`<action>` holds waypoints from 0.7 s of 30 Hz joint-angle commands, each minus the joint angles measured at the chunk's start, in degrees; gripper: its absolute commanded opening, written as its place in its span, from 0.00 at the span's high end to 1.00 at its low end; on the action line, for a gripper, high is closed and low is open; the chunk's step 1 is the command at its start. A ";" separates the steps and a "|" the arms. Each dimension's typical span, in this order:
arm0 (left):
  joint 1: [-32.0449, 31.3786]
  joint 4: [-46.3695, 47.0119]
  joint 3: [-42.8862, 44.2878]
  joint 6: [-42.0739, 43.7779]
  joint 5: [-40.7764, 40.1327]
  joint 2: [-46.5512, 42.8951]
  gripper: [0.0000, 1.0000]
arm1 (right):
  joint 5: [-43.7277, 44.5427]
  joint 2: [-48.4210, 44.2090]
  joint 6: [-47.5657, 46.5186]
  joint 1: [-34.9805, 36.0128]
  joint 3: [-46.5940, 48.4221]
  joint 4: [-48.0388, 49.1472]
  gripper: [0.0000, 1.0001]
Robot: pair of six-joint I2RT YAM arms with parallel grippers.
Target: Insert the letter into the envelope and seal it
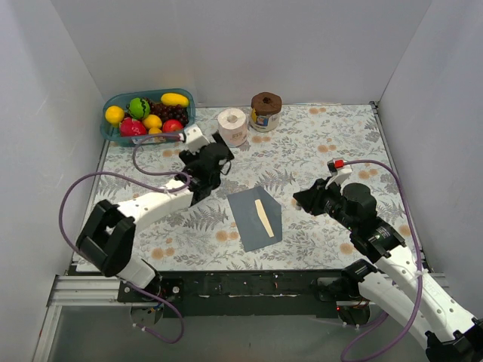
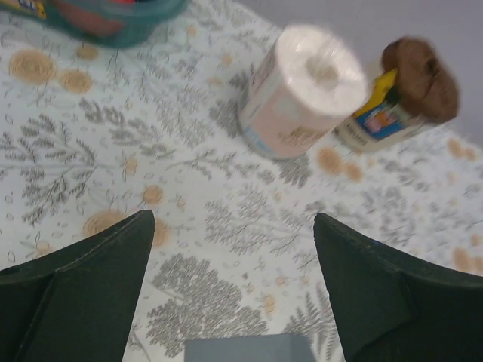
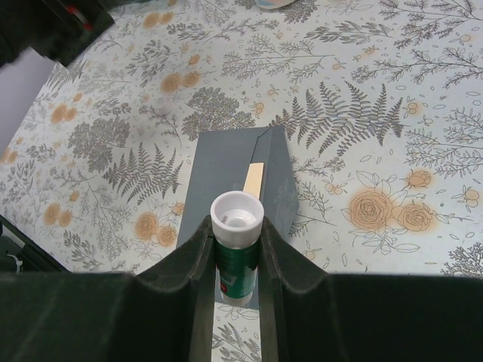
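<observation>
Glue stick (image 3: pixel 237 219), clamped in right claw (image 3: pixel 235 234); left claw (image 2: pixel 234 217) apart, empty. Envelope (image 3: pixel 226 158) flat on tabletop (image 3: pixel 377 113), letter (image 3: pixel 253 179) seemingly tucked inside. We judged glue should trace the flap edge evenly.

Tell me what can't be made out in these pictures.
Letter: only a cream strip shows, right wrist and top views; the envelope hides the rest.
Envelope seal: not seen in any view.
Tube: right wrist view, body partly hidden inside the right end effector; label unreadable.
Jar label: left wrist view, blurred.
Basket: left wrist view, cut off by the top edge.
</observation>
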 commanded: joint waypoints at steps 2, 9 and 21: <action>7.58 -9.97 6.07 -0.28 13.26 -8.61 0.14 | 0.79 -0.77 0.45 -0.10 1.41 0.39 0.99; 14.17 -16.38 7.13 -5.36 22.39 -11.95 0.13 | 0.27 -0.42 0.71 -0.10 1.15 0.92 0.99; 23.23 -12.36 1.15 -6.45 41.20 -12.65 0.11 | 0.27 -0.16 0.36 -0.10 0.80 1.27 0.99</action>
